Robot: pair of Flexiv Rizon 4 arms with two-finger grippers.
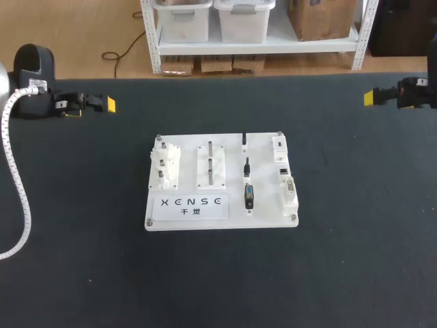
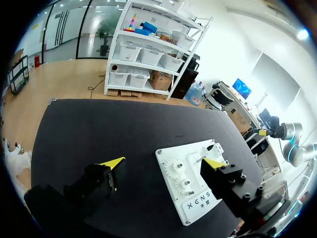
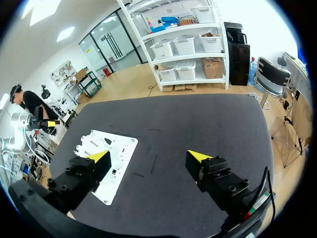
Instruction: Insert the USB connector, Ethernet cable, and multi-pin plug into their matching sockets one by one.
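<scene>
A white board (image 1: 262, 152) lies flat in the middle of the black worktop (image 1: 355, 225). On its right half three dark plugs sit in a column. The far plug (image 1: 244, 140) is slim and sits at the board's back edge. The middle plug (image 1: 246, 166) is slim too, and the broad multi-pin plug (image 1: 249, 195) is nearest the front. I cannot tell which slim one is the USB and which the Ethernet. Just right of them a row of white sockets (image 1: 285, 171) runs along the board's right edge. The plugs sit beside the sockets, not in them. On the board's left half stand white gears (image 1: 166, 166), then a peg block (image 1: 211, 164) with upright pins. A printed label (image 1: 191, 205) lies along the front.

The left arm (image 1: 34, 82) comes in at the far left corner, with a white ribbed hose (image 1: 15, 171) trailing from it. The left gripper (image 1: 108, 104) points toward the middle, well apart from the board. In its wrist view the fingers are spread wide and hold nothing. The board lies ahead there, partly hidden behind one finger.

The right gripper (image 1: 369, 98) is at the far right of the worktop, facing the left one and also well apart from the board. In its wrist view the fingers are likewise spread wide with only bare worktop between them, and the board lies ahead, beside one finger
</scene>
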